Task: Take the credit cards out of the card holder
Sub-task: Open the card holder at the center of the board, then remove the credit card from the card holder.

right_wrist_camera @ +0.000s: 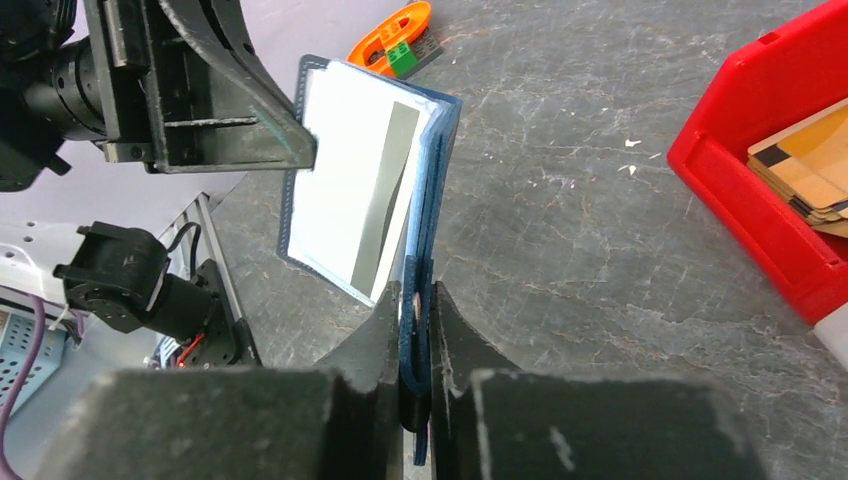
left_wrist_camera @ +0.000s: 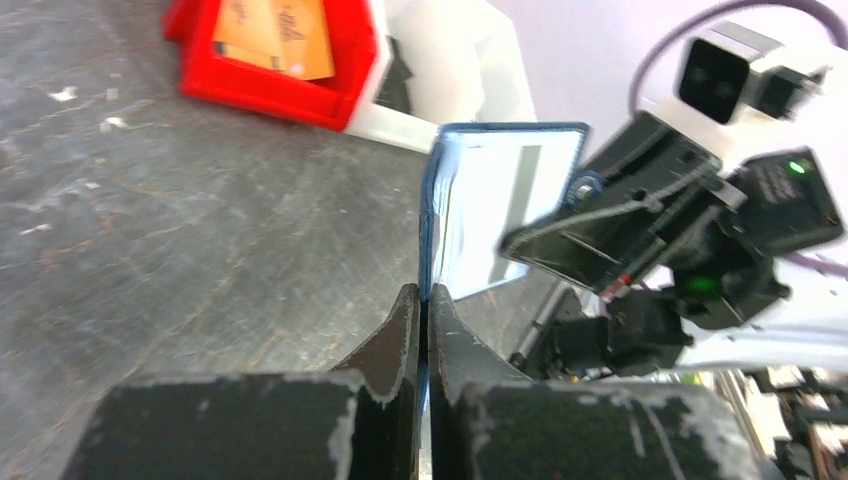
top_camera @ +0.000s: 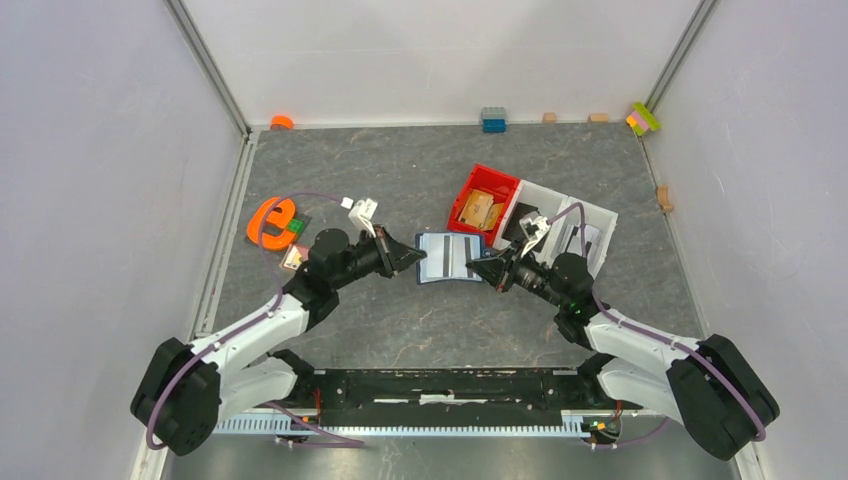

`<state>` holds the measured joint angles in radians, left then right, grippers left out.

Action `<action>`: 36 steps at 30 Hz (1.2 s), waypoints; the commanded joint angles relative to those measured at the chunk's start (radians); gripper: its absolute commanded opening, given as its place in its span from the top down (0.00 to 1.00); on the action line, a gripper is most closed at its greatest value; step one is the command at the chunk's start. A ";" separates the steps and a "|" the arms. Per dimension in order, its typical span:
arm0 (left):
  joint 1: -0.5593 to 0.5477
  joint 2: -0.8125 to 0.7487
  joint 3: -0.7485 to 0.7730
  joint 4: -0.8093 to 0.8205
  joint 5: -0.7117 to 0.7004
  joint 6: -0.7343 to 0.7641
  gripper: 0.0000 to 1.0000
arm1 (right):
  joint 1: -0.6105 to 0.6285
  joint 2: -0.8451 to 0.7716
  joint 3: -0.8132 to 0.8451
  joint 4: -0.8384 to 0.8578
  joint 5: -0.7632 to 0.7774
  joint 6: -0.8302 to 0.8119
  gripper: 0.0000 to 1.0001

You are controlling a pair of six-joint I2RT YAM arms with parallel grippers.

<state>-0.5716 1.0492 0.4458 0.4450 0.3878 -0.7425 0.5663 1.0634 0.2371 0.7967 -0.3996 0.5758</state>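
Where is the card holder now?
The card holder is open at mid-table in the top view, pinched at its left edge by the left gripper and at its right by the right gripper, just in front of the red tray.

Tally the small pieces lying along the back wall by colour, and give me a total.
orange piece: 1
blue block: 1
tan blocks: 2
multicoloured block (pink, yellow, green): 1
Total: 5

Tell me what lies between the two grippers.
Top view: the open card holder, pinched at opposite edges by the left gripper and right gripper.
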 commanded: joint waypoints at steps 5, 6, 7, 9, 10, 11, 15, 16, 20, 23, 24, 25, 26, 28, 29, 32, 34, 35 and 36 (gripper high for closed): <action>0.002 0.097 0.170 -0.373 -0.332 0.093 0.75 | -0.022 0.006 -0.003 0.083 -0.032 0.048 0.99; 0.002 0.118 0.189 -0.398 -0.342 0.098 0.68 | -0.022 0.008 -0.003 0.090 -0.038 0.055 0.99; 0.002 0.135 0.208 -0.421 -0.352 0.098 0.63 | -0.022 0.014 -0.002 0.094 -0.044 0.061 0.99; 0.003 0.161 0.243 -0.483 -0.360 0.106 0.58 | -0.023 0.023 0.002 0.092 -0.047 0.065 0.99; 0.003 0.163 0.255 -0.502 -0.361 0.114 0.58 | -0.024 0.029 0.006 0.078 -0.044 0.064 1.00; 0.002 0.156 0.260 -0.512 -0.357 0.119 0.56 | -0.025 0.033 0.011 0.065 -0.038 0.062 1.00; -0.003 0.062 0.192 -0.406 -0.290 0.133 0.50 | -0.026 0.057 0.027 0.030 -0.024 0.062 1.00; -0.006 0.027 0.170 -0.368 -0.278 0.133 0.50 | -0.028 0.062 0.031 0.015 -0.018 0.059 1.00; -0.030 -0.061 0.099 -0.223 -0.175 0.149 0.62 | -0.032 0.079 0.042 -0.011 -0.009 0.057 1.00; -0.058 -0.043 0.093 -0.137 -0.091 0.153 0.75 | -0.032 0.087 0.046 -0.006 -0.020 0.061 1.00; -0.071 -0.025 0.104 -0.136 -0.078 0.163 0.76 | -0.032 0.087 0.046 -0.006 -0.024 0.062 1.00; -0.085 -0.002 0.118 -0.138 -0.064 0.171 0.77 | -0.033 0.087 0.046 -0.006 -0.023 0.064 1.00; -0.095 0.017 0.129 -0.139 -0.051 0.177 0.77 | -0.033 0.086 0.046 -0.005 -0.025 0.064 1.00; -0.111 0.065 0.155 -0.140 -0.025 0.182 0.74 | -0.032 0.083 0.045 0.001 -0.031 0.069 1.00; -0.116 0.094 0.169 -0.146 -0.009 0.182 0.72 | -0.032 0.083 0.044 0.008 -0.039 0.075 1.00; -0.118 0.170 0.206 -0.172 0.012 0.168 0.71 | -0.033 0.082 0.044 0.024 -0.065 0.099 1.00; -0.114 0.206 0.216 -0.164 0.035 0.152 0.70 | -0.034 0.084 0.043 0.050 -0.094 0.124 1.00; -0.114 0.221 0.216 -0.151 0.046 0.149 0.70 | -0.034 0.089 0.043 0.067 -0.110 0.141 1.00; -0.113 0.227 0.217 -0.141 0.058 0.143 0.69 | -0.034 0.094 0.043 0.087 -0.131 0.156 1.00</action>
<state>-0.6868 1.2430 0.6155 0.2432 0.3695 -0.6086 0.5354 1.1542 0.2390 0.7544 -0.4522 0.6678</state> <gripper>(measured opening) 0.298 0.088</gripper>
